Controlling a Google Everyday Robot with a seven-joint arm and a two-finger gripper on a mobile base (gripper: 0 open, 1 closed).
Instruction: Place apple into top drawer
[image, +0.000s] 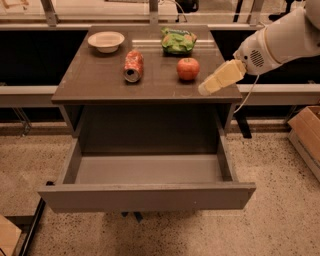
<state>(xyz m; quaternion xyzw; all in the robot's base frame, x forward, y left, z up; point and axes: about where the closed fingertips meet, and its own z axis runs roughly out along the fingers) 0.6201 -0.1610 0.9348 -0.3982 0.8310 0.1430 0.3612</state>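
Note:
The red-orange apple (188, 68) sits on the cabinet top (100, 80), right of centre. The top drawer (145, 196) is pulled out wide below, its grey inside bare. My gripper (206, 89) hangs on the white arm from the upper right. Its cream tip is just right of the apple and a little nearer the front edge, apart from it and holding nothing.
A crushed red-and-white soda can (133, 65) lies left of the apple. A green snack bag (178, 41) and a white bowl (106, 40) sit at the back. A cardboard box (307, 135) stands on the floor at the right.

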